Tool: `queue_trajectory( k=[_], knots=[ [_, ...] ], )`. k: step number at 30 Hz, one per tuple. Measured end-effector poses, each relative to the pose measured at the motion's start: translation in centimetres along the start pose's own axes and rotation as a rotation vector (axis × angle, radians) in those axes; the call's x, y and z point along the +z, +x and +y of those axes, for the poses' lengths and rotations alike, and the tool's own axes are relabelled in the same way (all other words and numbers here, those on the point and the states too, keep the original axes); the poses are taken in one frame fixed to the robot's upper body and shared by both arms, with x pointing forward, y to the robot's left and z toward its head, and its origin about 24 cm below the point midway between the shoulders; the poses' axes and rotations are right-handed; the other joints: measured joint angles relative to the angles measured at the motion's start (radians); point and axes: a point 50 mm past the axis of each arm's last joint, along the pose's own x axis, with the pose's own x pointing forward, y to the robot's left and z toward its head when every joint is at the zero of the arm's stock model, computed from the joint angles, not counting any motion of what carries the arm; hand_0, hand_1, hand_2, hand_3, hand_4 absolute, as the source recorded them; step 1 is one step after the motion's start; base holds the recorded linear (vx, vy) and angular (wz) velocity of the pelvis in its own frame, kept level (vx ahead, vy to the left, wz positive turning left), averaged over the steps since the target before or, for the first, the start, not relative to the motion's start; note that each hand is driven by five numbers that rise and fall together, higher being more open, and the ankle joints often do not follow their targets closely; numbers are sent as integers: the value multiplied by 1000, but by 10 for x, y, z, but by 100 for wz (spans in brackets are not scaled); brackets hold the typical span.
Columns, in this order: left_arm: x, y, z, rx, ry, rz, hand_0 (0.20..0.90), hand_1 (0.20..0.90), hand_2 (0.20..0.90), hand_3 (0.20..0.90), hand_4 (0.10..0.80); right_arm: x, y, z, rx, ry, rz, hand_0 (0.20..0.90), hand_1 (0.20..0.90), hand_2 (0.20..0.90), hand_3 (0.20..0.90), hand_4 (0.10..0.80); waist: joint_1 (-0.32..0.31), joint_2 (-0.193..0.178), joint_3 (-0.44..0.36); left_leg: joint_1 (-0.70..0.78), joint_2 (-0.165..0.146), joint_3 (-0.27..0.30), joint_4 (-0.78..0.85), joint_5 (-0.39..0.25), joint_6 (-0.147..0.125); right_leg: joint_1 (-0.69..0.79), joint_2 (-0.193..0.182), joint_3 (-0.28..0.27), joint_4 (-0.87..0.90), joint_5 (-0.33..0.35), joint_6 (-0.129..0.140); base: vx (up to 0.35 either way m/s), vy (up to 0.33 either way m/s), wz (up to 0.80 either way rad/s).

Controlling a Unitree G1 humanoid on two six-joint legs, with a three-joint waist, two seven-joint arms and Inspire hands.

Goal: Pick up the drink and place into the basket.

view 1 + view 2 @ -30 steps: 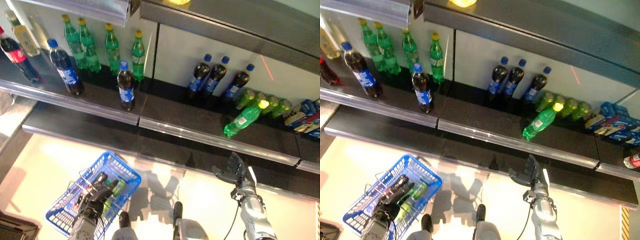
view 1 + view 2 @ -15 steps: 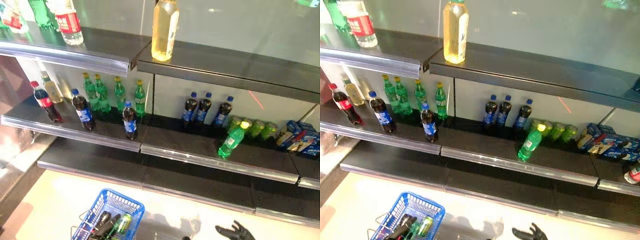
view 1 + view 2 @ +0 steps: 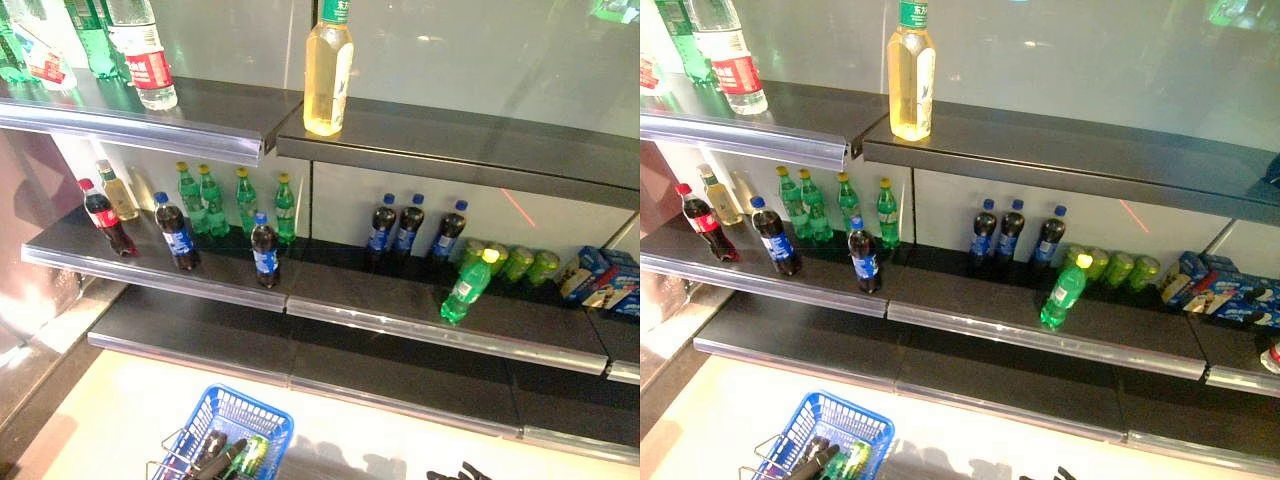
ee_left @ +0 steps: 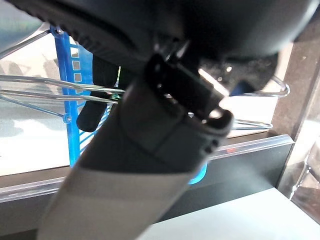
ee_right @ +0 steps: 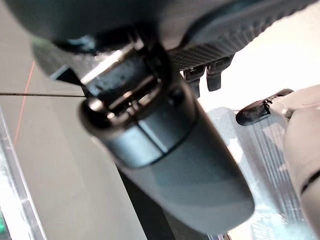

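Below the shelves, left eye view: blue basket holds a green bottle beside the left hand, grip unclear. Right wrist view: right hand, fingers relaxed, holding nothing

My basket is blue plastic mesh with thin bare-metal wire handles. My left hand has a smooth, satiny grey cover on the thumb and dark, finely textured plastic above it; my right hand is glossy dark plastic. The shelves are dark and matt, edged with clear, shiny plastic strips. The green bottle lying there is translucent glossy plastic. The tall yellow bottle is clear plastic too. The back wall looks smooth and faintly reflective.
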Motion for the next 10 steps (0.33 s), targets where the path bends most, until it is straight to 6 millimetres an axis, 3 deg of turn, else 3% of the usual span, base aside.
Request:
queue_trajectory(
  k=[10],
  knots=[
    [0, 1, -3, -9, 19, 4, 300, 300, 300, 200, 100, -2, 0, 4, 34, -59, 19, 900, 900, 900, 900, 800, 1, 0, 0, 1, 0, -16, 0, 0, 0, 8, -1, -23, 0, -2, 1, 1, 1, 4]
  ],
)
